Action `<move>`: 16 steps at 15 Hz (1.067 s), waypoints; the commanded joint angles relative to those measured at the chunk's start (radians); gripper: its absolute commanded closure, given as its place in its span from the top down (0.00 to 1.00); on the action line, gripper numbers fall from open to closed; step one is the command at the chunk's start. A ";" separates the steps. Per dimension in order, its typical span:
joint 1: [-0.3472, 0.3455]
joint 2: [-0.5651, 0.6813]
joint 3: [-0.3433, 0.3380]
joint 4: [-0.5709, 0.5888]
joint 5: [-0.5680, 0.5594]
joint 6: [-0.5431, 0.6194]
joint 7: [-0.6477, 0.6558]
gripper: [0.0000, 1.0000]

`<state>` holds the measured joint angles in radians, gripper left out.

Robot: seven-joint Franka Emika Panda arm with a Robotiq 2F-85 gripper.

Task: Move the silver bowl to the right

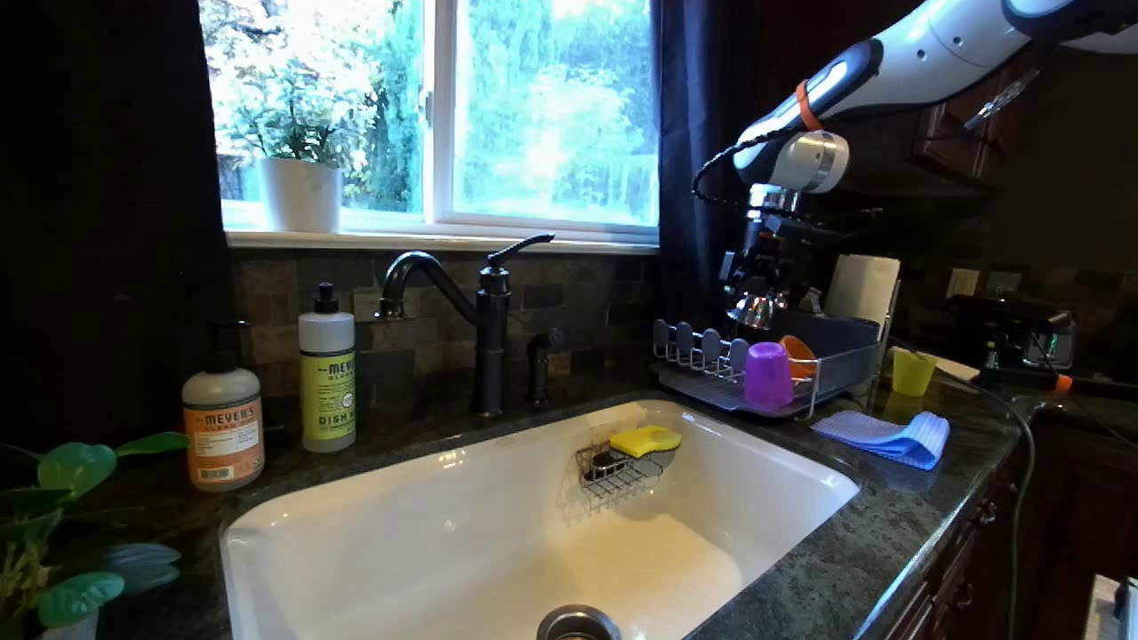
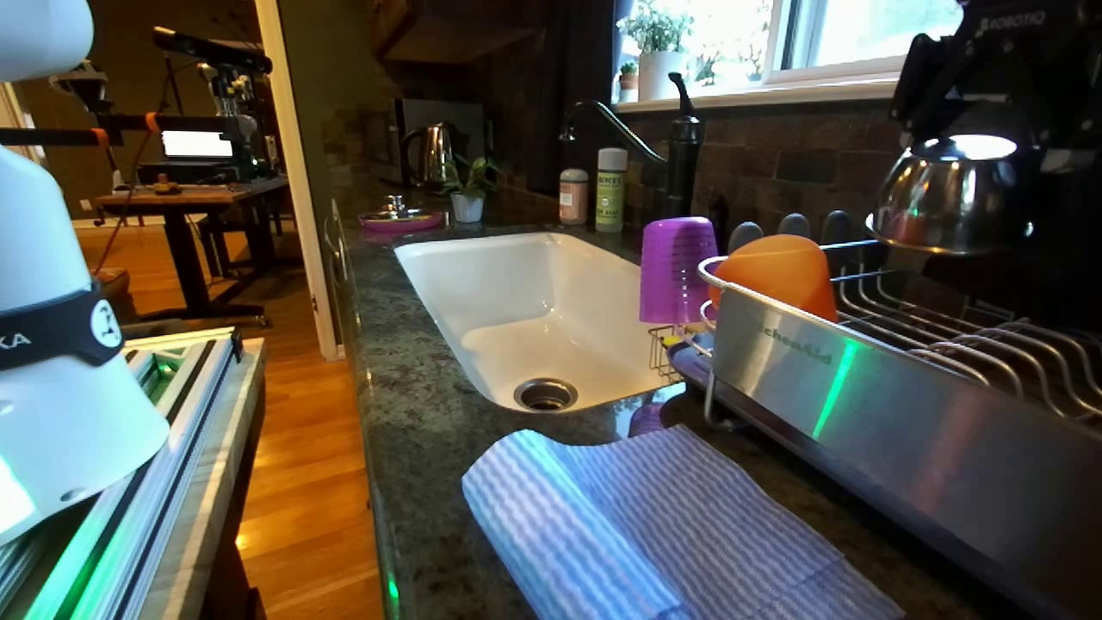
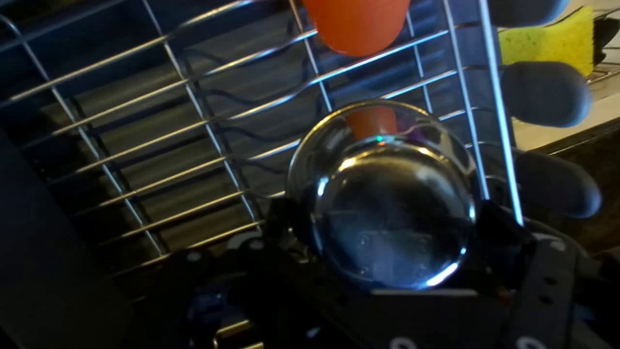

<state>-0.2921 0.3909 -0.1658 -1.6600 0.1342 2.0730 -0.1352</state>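
Fingers gripping inverted silver bowl, above dish rack | step: carry, likely | next: traverse right, level, then lower

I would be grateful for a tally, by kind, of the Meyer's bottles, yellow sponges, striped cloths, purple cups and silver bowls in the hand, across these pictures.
Meyer's bottles: 2
Yellow sponge: 1
Striped cloth: 1
Purple cup: 1
Held silver bowl: 1
Total: 6
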 commanded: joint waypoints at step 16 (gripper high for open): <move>0.055 -0.032 -0.072 -0.096 -0.113 0.070 0.319 1.00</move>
<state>-0.2806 0.4962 -0.2291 -1.6268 0.0673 2.0804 0.1591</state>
